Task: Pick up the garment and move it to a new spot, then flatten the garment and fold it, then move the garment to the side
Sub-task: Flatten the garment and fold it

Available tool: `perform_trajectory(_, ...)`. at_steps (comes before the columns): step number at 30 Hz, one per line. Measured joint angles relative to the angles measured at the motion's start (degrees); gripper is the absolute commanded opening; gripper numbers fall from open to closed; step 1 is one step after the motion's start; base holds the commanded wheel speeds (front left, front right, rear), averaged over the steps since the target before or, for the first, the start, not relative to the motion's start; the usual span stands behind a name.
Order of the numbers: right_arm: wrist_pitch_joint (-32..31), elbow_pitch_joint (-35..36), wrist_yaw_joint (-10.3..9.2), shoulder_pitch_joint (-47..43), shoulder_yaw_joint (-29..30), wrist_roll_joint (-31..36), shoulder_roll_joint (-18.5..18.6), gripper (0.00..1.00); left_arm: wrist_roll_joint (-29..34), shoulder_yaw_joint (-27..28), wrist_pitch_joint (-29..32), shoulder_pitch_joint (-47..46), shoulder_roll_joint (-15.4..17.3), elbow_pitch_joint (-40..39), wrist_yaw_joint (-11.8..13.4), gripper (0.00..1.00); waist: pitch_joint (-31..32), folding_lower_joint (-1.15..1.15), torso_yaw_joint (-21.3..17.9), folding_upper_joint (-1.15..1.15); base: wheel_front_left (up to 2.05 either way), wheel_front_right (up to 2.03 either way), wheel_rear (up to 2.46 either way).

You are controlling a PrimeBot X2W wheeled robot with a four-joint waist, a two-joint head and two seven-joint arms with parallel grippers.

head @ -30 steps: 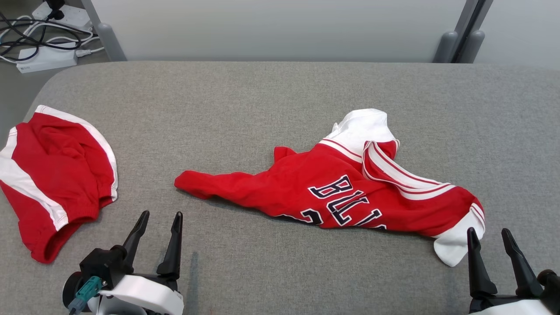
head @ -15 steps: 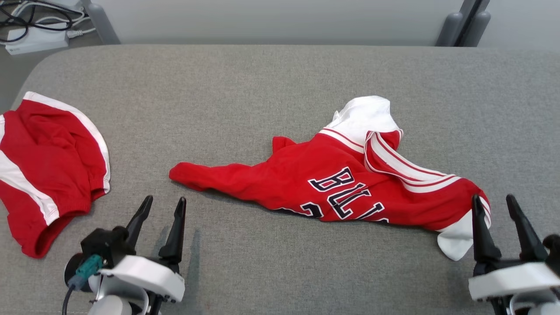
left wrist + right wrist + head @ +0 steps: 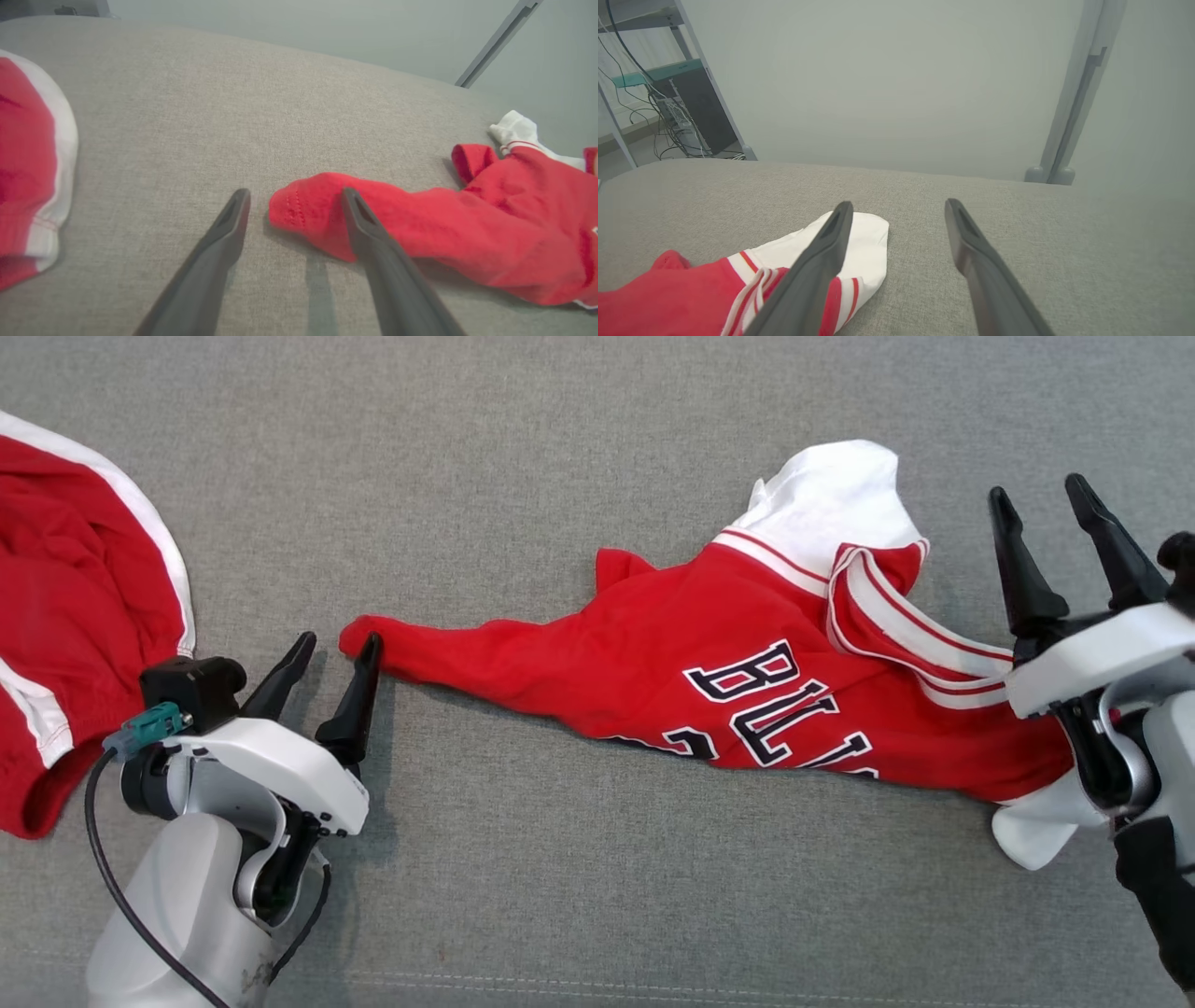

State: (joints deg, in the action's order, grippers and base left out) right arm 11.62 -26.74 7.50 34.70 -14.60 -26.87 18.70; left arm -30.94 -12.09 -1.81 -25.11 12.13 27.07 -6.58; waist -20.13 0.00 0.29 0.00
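Note:
The garment (image 3: 672, 672) is a red jersey with white sleeves and dark letters, lying crumpled across the grey padded table (image 3: 560, 476). My left gripper (image 3: 341, 639) is open at its narrow red left end, with the right finger against the cloth. In the left wrist view that red end (image 3: 420, 224) lies between and behind the fingers of the left gripper (image 3: 295, 193). My right gripper (image 3: 1037, 487) is open above the jersey's right end, with its wrist over the lower white sleeve. In the right wrist view the right gripper (image 3: 899, 203) points past the upper white sleeve (image 3: 868, 252), holding nothing.
A second red piece with white stripes (image 3: 65, 616) lies bunched at the table's left side, seen also in the left wrist view (image 3: 23, 186). A pale wall (image 3: 901, 84) and a grey upright post (image 3: 1069, 116) stand behind the table's far edge.
The head camera has tipped down and closer. My left gripper has advanced to the jersey's left tip. My right gripper has advanced along the jersey's right end. Both stay open.

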Motion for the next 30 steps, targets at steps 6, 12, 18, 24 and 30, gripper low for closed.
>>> perform_trajectory(6, -0.6, -7.0, 0.00, 7.8, -7.7, -5.6, 1.2, 1.00, -2.7, -2.6, 0.3, -3.0, 0.1, 2.8, -0.5, 1.00, -2.9, 0.00, 1.1, 0.00, 0.00, 0.00, 0.00)
perform_trajectory(12, -1.6, -13.3, -0.01, 15.1, -14.5, -9.9, 2.0, 1.00, -5.3, -6.4, -0.7, -6.2, 0.8, 3.4, -0.5, 1.00, -5.3, 0.00, 1.7, 0.00, 0.00, 0.00, 0.00)
perform_trajectory(18, -1.6, -19.2, 0.00, 20.5, -19.9, -13.1, 2.3, 1.00, -8.2, -11.3, -1.3, -9.7, 1.6, 3.4, -0.5, 1.00, -7.5, 0.00, 2.8, 0.00, 0.00, 0.00, 0.00)
perform_trajectory(24, -2.3, -24.2, 0.00, 24.3, -24.1, -16.5, 2.1, 1.00, -10.7, -15.7, -1.9, -12.2, 2.4, 3.4, -0.5, 1.00, -8.9, 0.00, 3.6, 0.00, 0.00, 0.00, 0.00)
perform_trajectory(30, -2.2, -26.4, 0.00, 26.1, -27.1, -19.0, 1.9, 1.00, -12.4, -17.8, -2.9, -13.3, 3.1, 3.4, -0.5, 1.00, -9.1, 0.00, 4.0, 0.00, 0.00, 0.00, 0.00)
